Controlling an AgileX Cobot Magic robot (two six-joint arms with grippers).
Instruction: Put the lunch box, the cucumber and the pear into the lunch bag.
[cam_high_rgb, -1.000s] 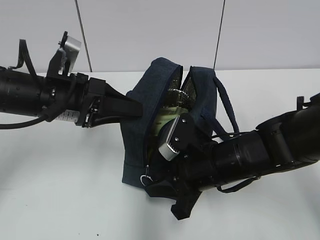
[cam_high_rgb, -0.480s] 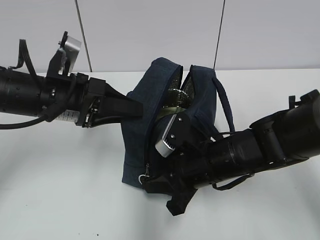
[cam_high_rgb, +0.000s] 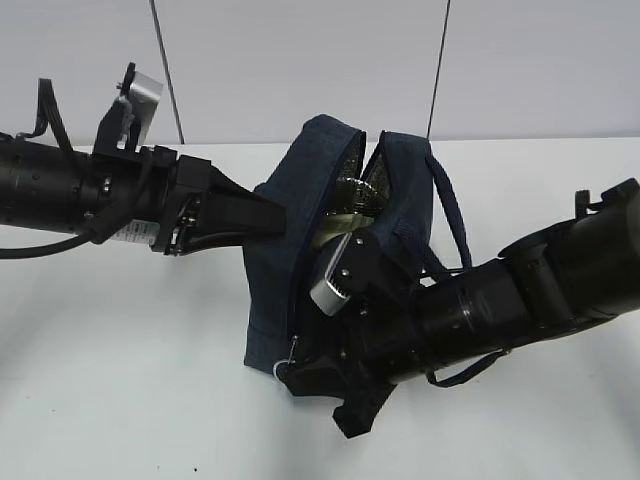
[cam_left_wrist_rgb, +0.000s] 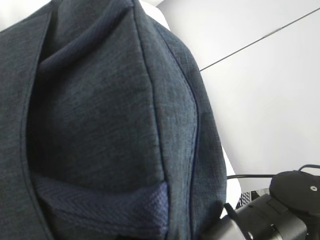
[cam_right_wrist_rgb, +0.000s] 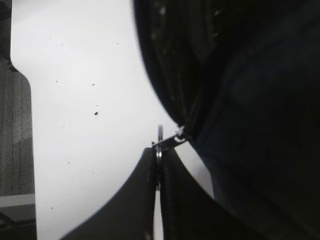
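The lunch box (cam_high_rgb: 335, 228) sits inside the lunch bag (cam_high_rgb: 300, 190). The right claw (cam_right_wrist_rgb: 159, 172) pinches the ring pull (cam_right_wrist_rgb: 159, 137) at 6 o'clock, so zipping seemingly remains; cucumber and pear unseen; left claw's state unclear.

2 black cylindrical arms, left arm (cam_high_rgb: 70, 190) with cable loop, silver-grey wrist camera blocks (cam_high_rgb: 335, 285), black wedge-shaped fingers (cam_right_wrist_rgb: 175, 200)

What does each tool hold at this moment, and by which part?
The right tool pinches the metal ring pull of the lunch bag zipper. The left tool grips the bag's side fabric.
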